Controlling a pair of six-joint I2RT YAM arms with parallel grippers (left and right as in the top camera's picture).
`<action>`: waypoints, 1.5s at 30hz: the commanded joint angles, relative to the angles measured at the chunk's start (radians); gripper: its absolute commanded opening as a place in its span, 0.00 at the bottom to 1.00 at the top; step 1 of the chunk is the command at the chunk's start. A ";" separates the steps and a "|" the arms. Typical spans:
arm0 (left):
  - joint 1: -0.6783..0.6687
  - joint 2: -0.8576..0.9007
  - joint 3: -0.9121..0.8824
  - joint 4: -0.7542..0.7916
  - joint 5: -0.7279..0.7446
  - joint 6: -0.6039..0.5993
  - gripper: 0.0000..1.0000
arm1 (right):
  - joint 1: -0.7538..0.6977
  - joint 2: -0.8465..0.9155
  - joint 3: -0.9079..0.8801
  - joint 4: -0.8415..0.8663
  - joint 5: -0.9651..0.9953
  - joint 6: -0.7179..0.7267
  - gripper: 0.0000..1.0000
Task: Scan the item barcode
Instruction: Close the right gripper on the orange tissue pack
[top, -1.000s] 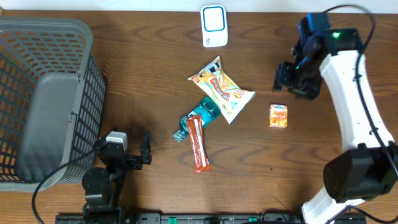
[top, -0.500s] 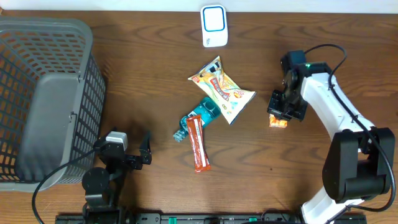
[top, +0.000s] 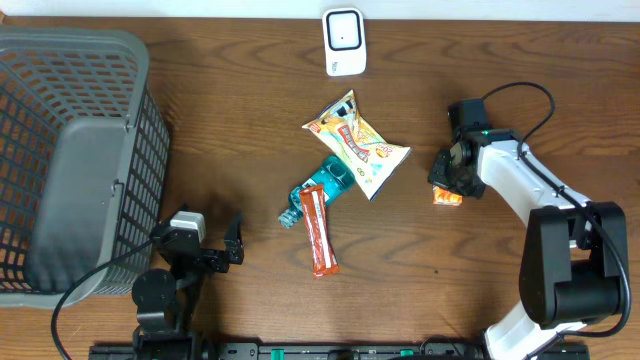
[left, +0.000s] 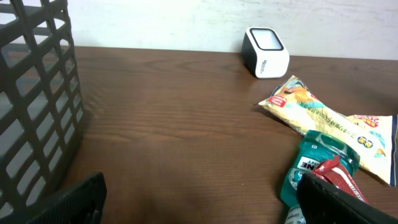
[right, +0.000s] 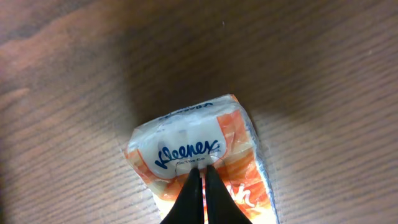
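My right claw (top: 447, 180) is clenched, with its two dark tips (right: 200, 186) pressed together against the top face of the small orange-and-white plastic-wrapped tissue pack (right: 199, 165). I cannot tell whether a fold of the wrapper is caught between them. The pack lies flat on the brown wooden table (top: 240, 110), directly beneath the claw. Its printed short end points away from me, and its long axis runs back under my fingers, skewed slightly to one side. The white box-shaped barcode scanner with the dark window (top: 343, 40) sits ahead of the claw and to its left, well apart, past the yellow crinkled snack bag (top: 357, 147). I judge that the coming move turns on lifting the pack and carrying it along that diagonal. My left claw (left: 208, 202) stands released, its jaws wide, far to the left beside the grey mesh basket (top: 75, 75), so the right arm is clearly the nearer one. The right wrist view shows the tip contact and the brand print but no barcode. The overhead view shows the route to the scanner, but my claw covers most of the pack there. The left wrist view shows the scanner's window tilted upward and does not show the pack.
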 joint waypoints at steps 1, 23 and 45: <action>0.000 -0.002 -0.028 -0.012 -0.005 0.006 0.98 | 0.006 0.014 -0.032 0.048 0.026 -0.053 0.01; 0.000 -0.002 -0.028 -0.012 -0.005 0.006 0.98 | 0.006 0.002 -0.004 0.066 -0.444 -0.667 0.04; 0.000 -0.002 -0.028 -0.012 -0.005 0.006 0.98 | 0.004 -0.050 0.045 -0.027 0.175 -0.129 0.01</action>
